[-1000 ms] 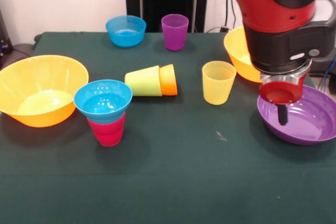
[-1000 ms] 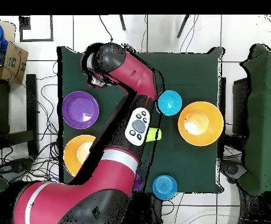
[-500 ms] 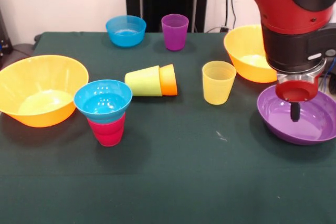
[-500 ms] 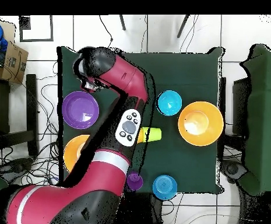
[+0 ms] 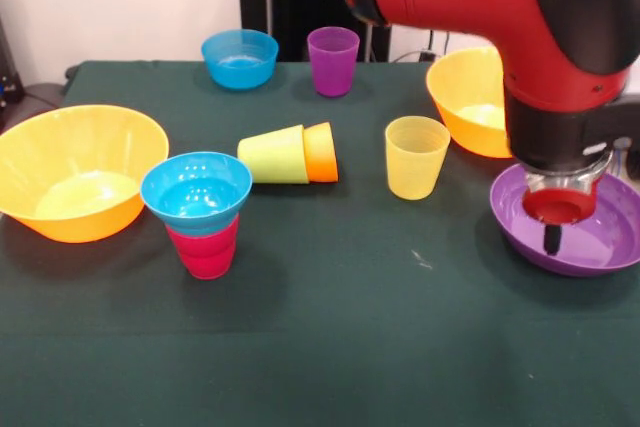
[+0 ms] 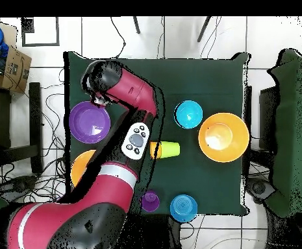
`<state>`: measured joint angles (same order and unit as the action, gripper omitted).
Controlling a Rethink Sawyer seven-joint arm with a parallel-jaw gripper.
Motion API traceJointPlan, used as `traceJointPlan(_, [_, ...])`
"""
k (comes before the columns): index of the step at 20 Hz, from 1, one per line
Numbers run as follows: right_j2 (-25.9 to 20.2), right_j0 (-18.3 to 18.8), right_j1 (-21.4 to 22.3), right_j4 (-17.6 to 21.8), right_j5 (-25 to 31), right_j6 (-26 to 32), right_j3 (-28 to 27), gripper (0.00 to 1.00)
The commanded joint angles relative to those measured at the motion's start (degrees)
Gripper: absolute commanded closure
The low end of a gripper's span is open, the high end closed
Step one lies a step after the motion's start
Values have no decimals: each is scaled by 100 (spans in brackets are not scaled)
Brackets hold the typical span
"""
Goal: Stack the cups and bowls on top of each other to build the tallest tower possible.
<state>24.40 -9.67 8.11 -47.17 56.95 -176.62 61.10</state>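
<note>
A cyan bowl [image 5: 195,187] sits on an upright red cup [image 5: 206,248], a small tower at the front left. A lime green cup [image 5: 272,155] lies on its side with an orange cup [image 5: 320,152] at its end. A yellow cup [image 5: 416,155] and a purple cup [image 5: 332,59] stand upright. A deeper blue bowl [image 5: 240,57] is at the back. Large orange bowls stand at the left [image 5: 78,172] and right [image 5: 465,102]. My gripper [image 5: 552,237] hangs low just in front of the purple bowl [image 5: 590,247], which also shows in the overhead view [image 6: 90,121].
The red arm [image 6: 130,97] crosses the table in the overhead view and hides the yellow cup there. The tower's cyan bowl [image 6: 189,114] and one orange bowl [image 6: 223,137] sit on the other side. Chairs stand beside the table.
The arm has swung further toward the purple bowl and the gripper has come down lower in front of it. The cups and bowls have not moved.
</note>
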Motion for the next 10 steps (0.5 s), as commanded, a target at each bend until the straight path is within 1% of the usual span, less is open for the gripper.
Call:
traceJointPlan(1, [-380, -40, -695, 229, -774, -1015, 114, 0])
traceJointPlan(4, [-353, -25, -813, 225, -790, -1055, -18, 0])
traceJointPlan(6, [-297, -19, -831, 273, -636, -1066, -98, 0])
traceJointPlan(10, [-406, -18, -471, 240, -446, -785, 290, 0])
